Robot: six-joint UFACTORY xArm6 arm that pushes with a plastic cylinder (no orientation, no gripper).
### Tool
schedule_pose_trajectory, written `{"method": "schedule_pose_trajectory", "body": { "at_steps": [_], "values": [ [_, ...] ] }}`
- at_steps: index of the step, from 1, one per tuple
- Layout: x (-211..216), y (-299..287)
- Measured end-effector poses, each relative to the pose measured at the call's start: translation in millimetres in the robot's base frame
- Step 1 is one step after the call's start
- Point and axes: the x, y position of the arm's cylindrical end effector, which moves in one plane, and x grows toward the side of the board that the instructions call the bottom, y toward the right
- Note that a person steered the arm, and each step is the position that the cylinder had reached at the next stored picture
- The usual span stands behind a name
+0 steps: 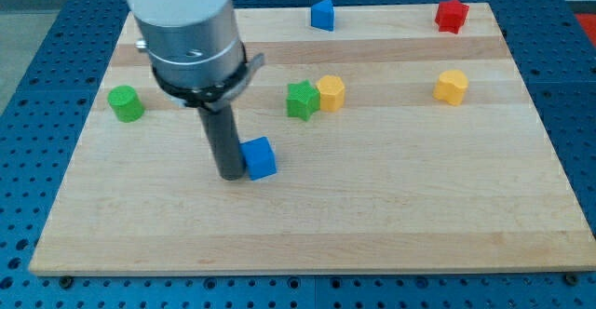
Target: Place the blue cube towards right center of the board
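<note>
The arm has no jaws, so nothing opens, closes or holds anything; it ends in a straight dark rod hanging from a broad silver and white housing. The rod's lower end, my tip [231,175], rests on the wooden tabletop [307,225], left of the middle of the board.

The blue cube [260,157] sits directly at the tip's right in the view, touching it or very nearly so; the exact contact is too fine to tell. The cube lies between the tip and the right side of the board, so a push towards the view's right looks like the fitting move. The cube is turned slightly, one corner facing the view's bottom, so it may spin or slip off the rod when pushed.

The right centre of the board is well apart from the cube, and the stretch of wood between them holds no blocks.

Farther out, a green star [301,100] and a yellow block [331,93] stand touching above and right of the cube. A second yellow block [452,87] sits near the right edge, above the target area. A blue block [322,14] and a red block [452,15] stand along the view's top. A green cylinder [125,103] stands at the left.
</note>
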Motion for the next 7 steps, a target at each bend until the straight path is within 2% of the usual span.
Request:
{"method": "schedule_pose_trajectory", "body": {
  "at_steps": [1,2,4,6,7],
  "values": [
    [-9,38],
    [-32,43],
    [-40,51],
    [-64,108],
    [-82,108]
  ]
}}
